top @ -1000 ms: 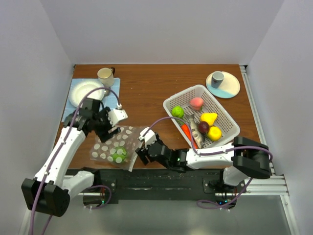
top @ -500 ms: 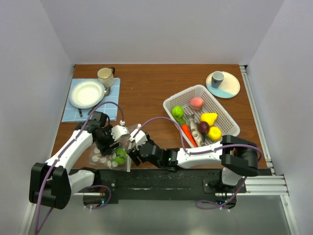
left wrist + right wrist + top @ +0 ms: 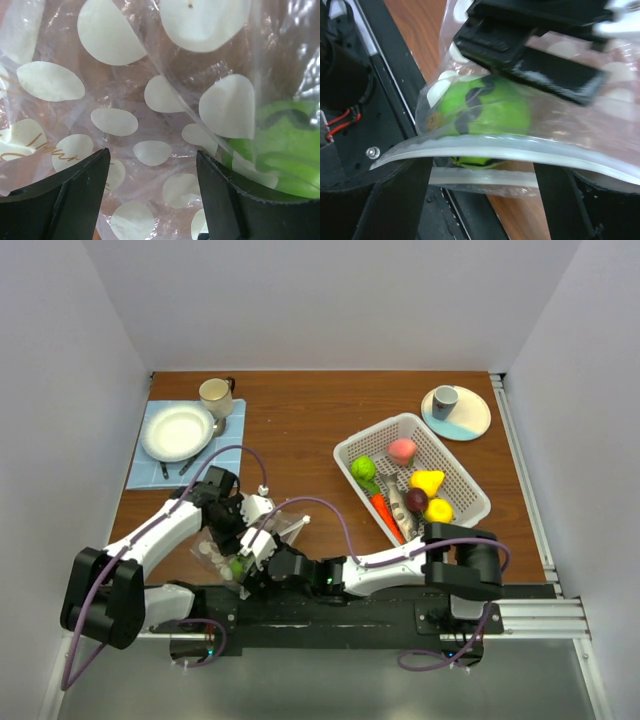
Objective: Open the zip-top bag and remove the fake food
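The zip-top bag [image 3: 115,122], clear and dotted with white ovals, is seen lying at the near edge of the tabletop [image 3: 300,420], left of centre, with both arms gathered over it. The left claw [image 3: 151,156] is held released, its fingers spread over the dotted film, and a green round fruit [image 3: 480,112] is shown inside the bag, just beside one of those fingers. The right claw [image 3: 480,175] is likewise held released, its fingers set wide apart, and the bag's white zip strip [image 3: 520,150] is stretched across the gap between them. Whether the strip is touched by either finger cannot be told. The green fruit is seen just behind that strip. Other toy foods [image 3: 427,481], among them pink, green, yellow and dark red fruits, a carrot and a fish, are gathered in the white basket [image 3: 372,432], well apart to the right. A plate [image 3: 176,432] on a blue mat [image 3: 145,475] and a cup [image 3: 215,395] are placed at the far left corner.
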`<state>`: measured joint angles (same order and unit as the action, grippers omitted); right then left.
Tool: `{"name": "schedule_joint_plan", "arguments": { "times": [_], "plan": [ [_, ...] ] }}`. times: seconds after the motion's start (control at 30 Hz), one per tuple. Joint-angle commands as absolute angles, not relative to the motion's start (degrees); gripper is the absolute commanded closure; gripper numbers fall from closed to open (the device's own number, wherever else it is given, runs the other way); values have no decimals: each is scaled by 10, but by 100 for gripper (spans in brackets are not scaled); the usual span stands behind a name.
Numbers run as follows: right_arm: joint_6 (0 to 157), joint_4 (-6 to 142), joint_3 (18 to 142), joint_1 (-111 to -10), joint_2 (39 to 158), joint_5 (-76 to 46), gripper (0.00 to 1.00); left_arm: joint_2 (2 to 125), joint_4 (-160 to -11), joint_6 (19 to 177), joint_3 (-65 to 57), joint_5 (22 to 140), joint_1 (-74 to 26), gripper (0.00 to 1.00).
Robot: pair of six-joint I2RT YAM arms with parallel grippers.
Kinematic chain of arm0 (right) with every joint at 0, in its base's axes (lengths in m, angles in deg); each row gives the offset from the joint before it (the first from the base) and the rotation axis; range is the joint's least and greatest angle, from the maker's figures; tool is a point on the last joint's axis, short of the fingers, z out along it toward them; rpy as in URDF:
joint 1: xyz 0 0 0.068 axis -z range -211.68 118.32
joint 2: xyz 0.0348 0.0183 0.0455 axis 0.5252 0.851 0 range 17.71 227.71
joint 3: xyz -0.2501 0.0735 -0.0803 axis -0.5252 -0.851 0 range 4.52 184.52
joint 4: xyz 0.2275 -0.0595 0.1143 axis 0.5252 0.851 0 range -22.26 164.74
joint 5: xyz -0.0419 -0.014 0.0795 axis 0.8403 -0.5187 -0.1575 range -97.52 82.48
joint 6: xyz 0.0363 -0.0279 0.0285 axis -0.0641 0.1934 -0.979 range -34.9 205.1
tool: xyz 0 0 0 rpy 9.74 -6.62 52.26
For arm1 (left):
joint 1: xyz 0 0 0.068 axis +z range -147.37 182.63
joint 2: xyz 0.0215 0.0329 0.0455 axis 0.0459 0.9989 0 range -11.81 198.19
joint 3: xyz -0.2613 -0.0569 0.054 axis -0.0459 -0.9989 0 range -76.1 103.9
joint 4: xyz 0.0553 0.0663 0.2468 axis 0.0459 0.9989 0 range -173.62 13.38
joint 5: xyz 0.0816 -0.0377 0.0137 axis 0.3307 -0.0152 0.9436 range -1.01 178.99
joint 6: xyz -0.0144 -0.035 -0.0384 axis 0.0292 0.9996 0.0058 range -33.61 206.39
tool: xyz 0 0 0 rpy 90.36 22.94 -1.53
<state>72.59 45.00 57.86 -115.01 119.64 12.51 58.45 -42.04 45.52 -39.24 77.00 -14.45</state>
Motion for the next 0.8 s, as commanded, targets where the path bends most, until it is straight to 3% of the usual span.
{"name": "schedule_joint_plan", "arguments": {
  "times": [0.0,0.17,0.53,0.63,0.77],
  "plan": [
    [738,429,624,-1152,1239,122,8,583,-433,472,-372,755,-149,26],
    [739,424,641,-1152,1272,159,4,578,-421,472,-370,743,-151,26],
    [752,397,696,-1152,1322,186,4,582,-398,475,-351,719,-158,28],
    [755,386,673,-1151,1307,181,10,581,-395,469,-354,729,-158,28],
    [748,390,631,-1148,1267,176,26,579,-404,460,-361,744,-158,28]
  ]
}}
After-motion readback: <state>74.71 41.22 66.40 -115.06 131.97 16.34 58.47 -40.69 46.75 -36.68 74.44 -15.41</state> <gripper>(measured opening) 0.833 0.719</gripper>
